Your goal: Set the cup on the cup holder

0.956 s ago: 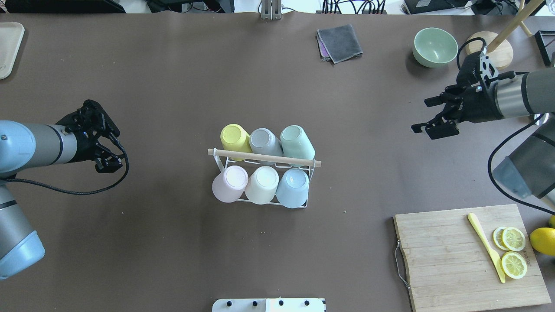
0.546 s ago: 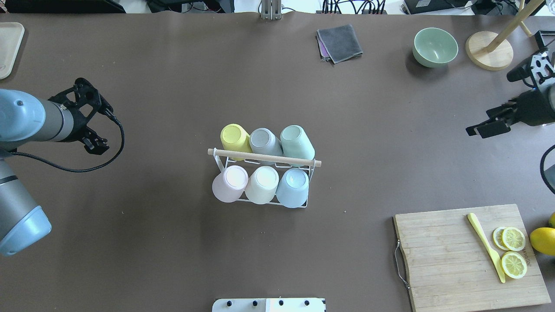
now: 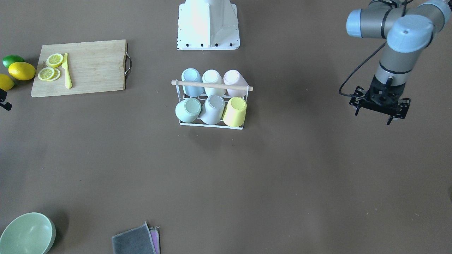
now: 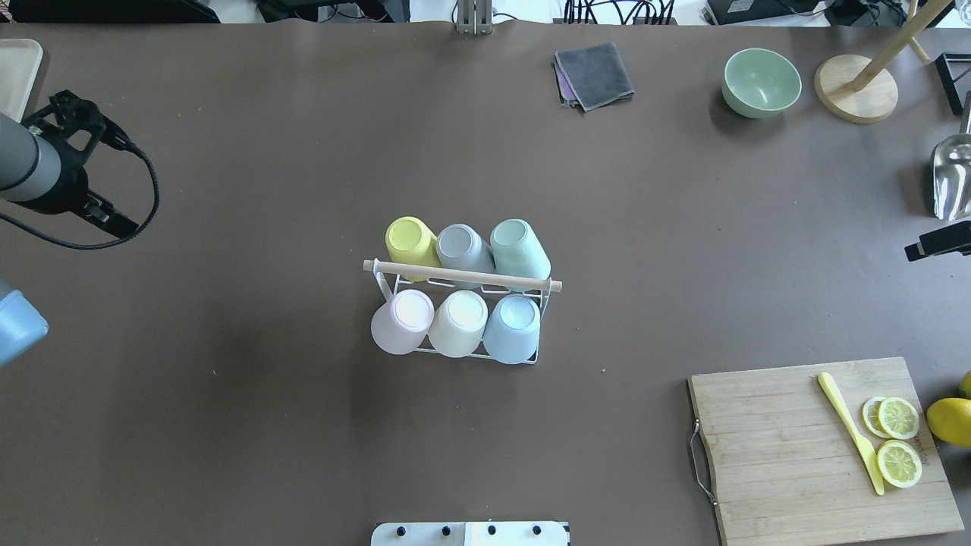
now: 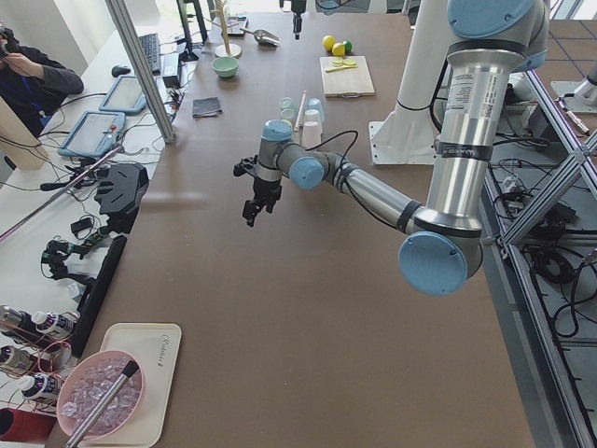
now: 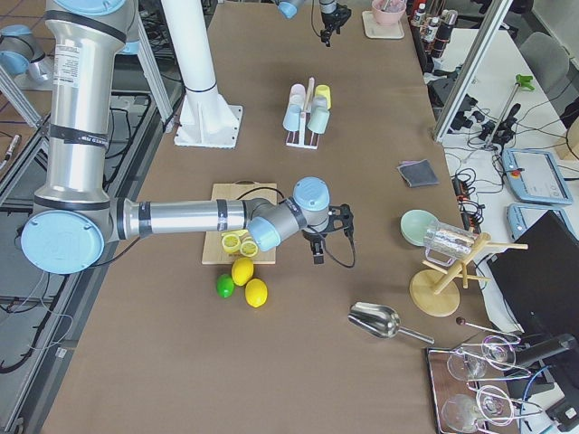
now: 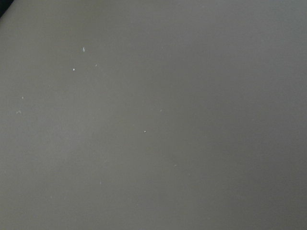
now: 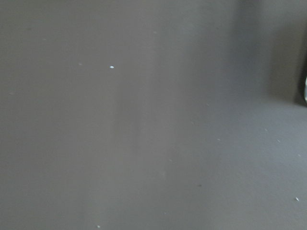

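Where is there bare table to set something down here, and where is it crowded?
Free: the stretch between the cup holder and the left gripper; the strip between holder and cutting board; the span from holder to grey cloth. Crowded: the holder, full with six cups, and the corner with green bowl and wooden stand.

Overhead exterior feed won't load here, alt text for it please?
Six pastel cups sit upside down on the white cup holder at table centre. The left gripper and right gripper hang at opposite edges, far from it. A cutting board lies lower right.
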You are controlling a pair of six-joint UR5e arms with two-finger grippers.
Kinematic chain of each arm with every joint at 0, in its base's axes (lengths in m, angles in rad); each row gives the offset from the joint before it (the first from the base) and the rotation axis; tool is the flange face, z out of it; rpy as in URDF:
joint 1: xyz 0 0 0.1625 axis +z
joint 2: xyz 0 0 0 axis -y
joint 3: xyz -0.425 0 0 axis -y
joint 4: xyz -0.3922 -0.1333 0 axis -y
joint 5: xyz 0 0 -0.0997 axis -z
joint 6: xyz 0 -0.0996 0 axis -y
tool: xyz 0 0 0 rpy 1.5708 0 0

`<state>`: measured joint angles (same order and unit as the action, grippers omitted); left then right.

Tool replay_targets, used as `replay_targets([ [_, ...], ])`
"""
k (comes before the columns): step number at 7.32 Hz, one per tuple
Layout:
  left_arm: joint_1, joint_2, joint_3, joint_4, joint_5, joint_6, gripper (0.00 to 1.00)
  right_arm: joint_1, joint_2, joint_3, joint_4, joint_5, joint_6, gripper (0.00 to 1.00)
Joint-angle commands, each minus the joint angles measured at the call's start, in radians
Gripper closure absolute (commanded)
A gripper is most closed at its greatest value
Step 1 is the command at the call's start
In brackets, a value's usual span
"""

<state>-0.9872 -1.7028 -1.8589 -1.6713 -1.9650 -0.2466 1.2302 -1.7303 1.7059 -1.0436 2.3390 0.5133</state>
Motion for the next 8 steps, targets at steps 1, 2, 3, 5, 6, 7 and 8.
replay_targets([
  [1,-0.198,0.002,0.052,0.129,-0.277,-0.002,0.01,0.064,-0.041,-0.022,-0.124,-0.003,-0.001,0.01],
  [2,-0.287,0.005,0.052,0.216,-0.357,0.0,0.01,0.093,-0.055,-0.028,-0.206,-0.013,-0.086,0.01],
  [3,-0.376,0.055,0.044,0.282,-0.409,0.006,0.01,0.133,-0.054,-0.041,-0.289,-0.054,-0.155,0.01],
  [5,-0.526,0.162,0.053,0.282,-0.423,0.007,0.01,0.228,-0.049,-0.063,-0.334,-0.064,-0.186,0.0],
  [6,-0.583,0.228,0.041,0.274,-0.425,0.062,0.01,0.248,-0.051,-0.066,-0.335,-0.06,-0.197,0.0],
  [7,-0.623,0.294,0.044,0.272,-0.425,0.275,0.01,0.274,-0.057,-0.06,-0.36,-0.05,-0.241,0.0],
  [8,-0.628,0.299,0.055,0.278,-0.417,0.42,0.01,0.322,-0.046,-0.048,-0.416,-0.064,-0.281,0.0],
])
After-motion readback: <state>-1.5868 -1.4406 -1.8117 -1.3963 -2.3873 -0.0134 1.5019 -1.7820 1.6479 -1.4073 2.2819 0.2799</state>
